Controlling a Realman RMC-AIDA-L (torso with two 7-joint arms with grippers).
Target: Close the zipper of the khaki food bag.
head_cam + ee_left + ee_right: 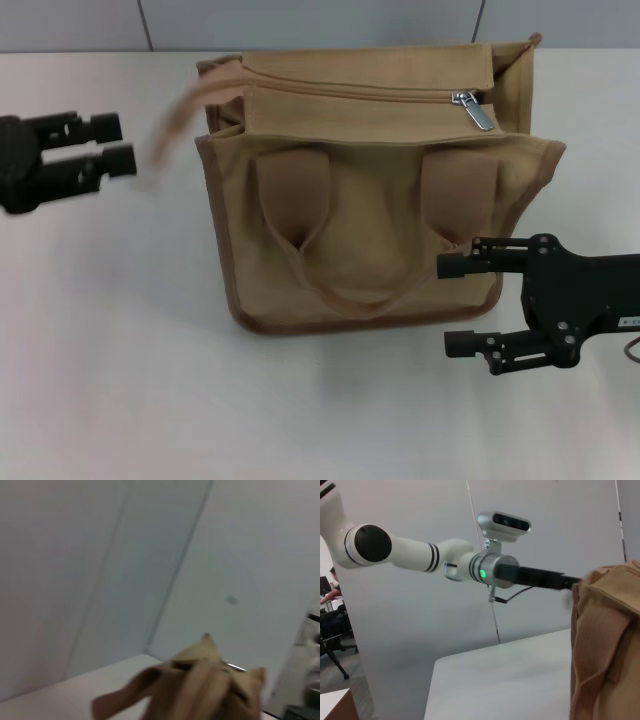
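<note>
The khaki food bag (365, 225) stands on the white table, one handle folded down over the front. Its zipper (350, 90) runs along the top, with the silver pull tab (476, 110) at the bag's right end; the track left of the tab looks joined. My left gripper (112, 144) hovers open to the left of the bag, with nothing between its fingers. A blurred khaki strap (178, 118) hangs between it and the bag's top left corner. My right gripper (458, 305) is open at the bag's lower right corner, holding nothing. The left wrist view shows the bag (210, 692) blurred.
White tabletop (120, 350) spreads around the bag, with a grey wall behind. The right wrist view shows my left arm (420, 555) reaching across toward the bag (607, 650), and a dark office chair (332, 630) far off beyond the table.
</note>
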